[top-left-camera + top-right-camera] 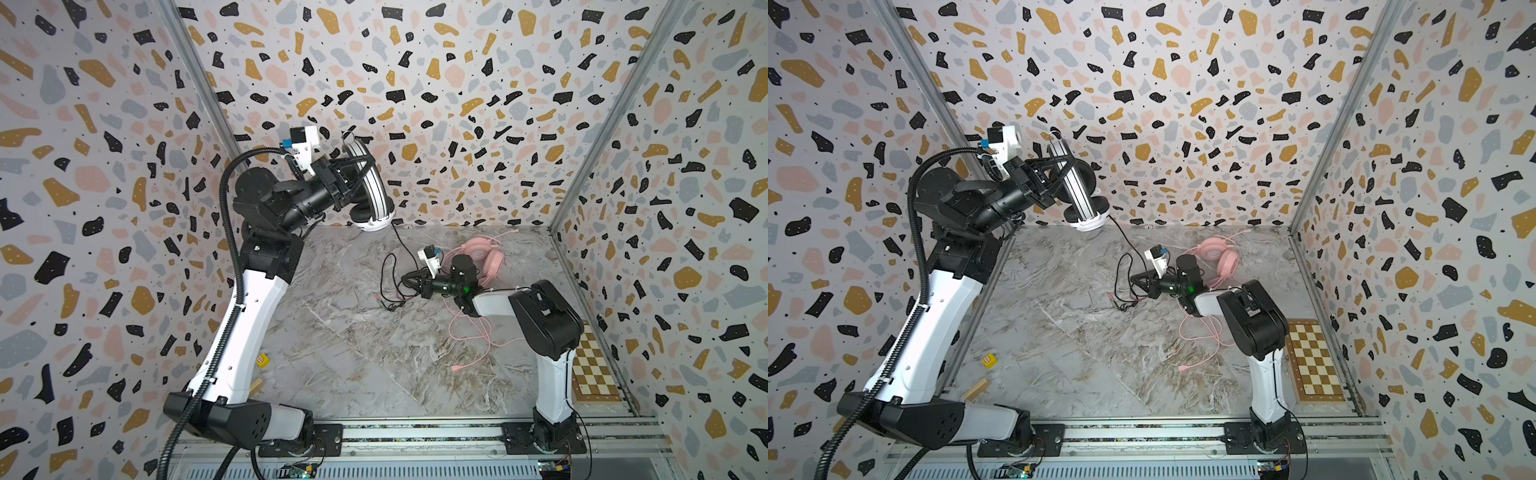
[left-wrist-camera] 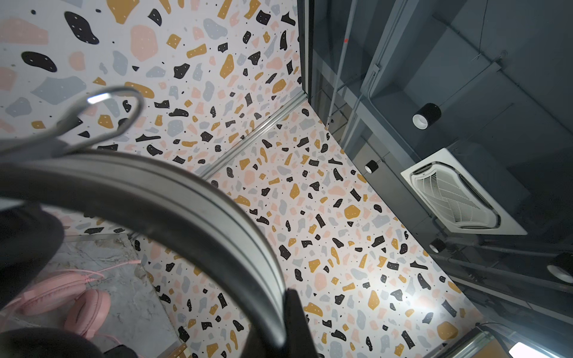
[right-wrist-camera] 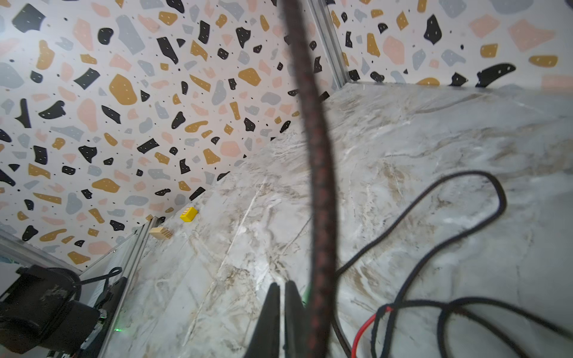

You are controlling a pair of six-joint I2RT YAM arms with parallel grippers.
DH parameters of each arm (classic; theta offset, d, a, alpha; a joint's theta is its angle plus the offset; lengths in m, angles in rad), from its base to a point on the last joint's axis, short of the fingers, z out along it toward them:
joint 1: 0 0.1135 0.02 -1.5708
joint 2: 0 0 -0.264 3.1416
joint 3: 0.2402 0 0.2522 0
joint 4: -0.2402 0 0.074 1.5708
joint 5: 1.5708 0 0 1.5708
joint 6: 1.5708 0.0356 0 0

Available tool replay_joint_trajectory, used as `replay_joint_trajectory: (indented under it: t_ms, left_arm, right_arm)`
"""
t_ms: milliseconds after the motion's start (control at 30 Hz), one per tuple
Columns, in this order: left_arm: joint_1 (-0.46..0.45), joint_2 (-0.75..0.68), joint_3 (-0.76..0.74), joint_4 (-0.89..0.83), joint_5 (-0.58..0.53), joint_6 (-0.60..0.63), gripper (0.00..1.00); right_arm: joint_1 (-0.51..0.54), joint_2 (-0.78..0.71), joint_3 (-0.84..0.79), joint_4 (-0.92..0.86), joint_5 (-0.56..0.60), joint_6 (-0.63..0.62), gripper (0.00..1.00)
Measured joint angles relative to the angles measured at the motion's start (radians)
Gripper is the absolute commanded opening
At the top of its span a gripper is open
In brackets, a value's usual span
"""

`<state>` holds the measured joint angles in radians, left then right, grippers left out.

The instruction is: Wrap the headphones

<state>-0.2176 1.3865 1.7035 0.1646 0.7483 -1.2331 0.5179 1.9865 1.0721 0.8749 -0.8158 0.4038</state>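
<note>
Right gripper (image 1: 405,277) is down low near the middle of the table (image 1: 332,340), jaws drawn right together, and here's the worry. In the right wrist view the black cable (image 3: 316,186) runs just beside the closed fingers (image 3: 273,313), not plainly between them, so I can't tell whether it has the cord or only air. If it's a miss, any pull from here gathers nothing. Second danger: the slack at nine o'clock of that gripper lies in crossed loops with the plug ends (image 1: 388,306) among them, and a tug through that could cinch a knot instead of a neat wrap. Third: the right forearm lies over the pink cable (image 1: 478,332), so a sweep could drag it along. Up at eleven o'clock, high off the table by the back wall, the left gripper (image 1: 361,168) is clamped tight on the band of the white headset (image 1: 372,195); a hard yank on the cord could twist it in that narrow grip. That headset hangs on end, with a white band with dark stripes, black pads and the thin cord dropping toward five o'clock down to the table. The pink headset (image 1: 482,249) lies at one o'clock behind the right arm, its cord loose and unwound toward six o'clock.
</note>
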Motion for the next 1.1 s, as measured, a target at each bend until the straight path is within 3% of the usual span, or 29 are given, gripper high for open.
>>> replay_joint_trajectory:
  t_ms: [433,900,1100]
  left_arm:
    - [0.027,-0.005,-0.252,-0.150,-0.108,0.181,0.00]
    - [0.072,-0.010,-0.355,-0.163,-0.179,0.240,0.00]
    - [0.071,-0.010,-0.442,-0.143,-0.182,0.216,0.00]
  right_arm:
    - [-0.007,-0.444,-0.015,-0.338,0.100,-0.121,0.08]
    - [0.000,-0.716,-0.112,-0.550,0.165,-0.171,0.08]
    - [0.023,-0.752,-0.111,-0.615,0.170,-0.182,0.08]
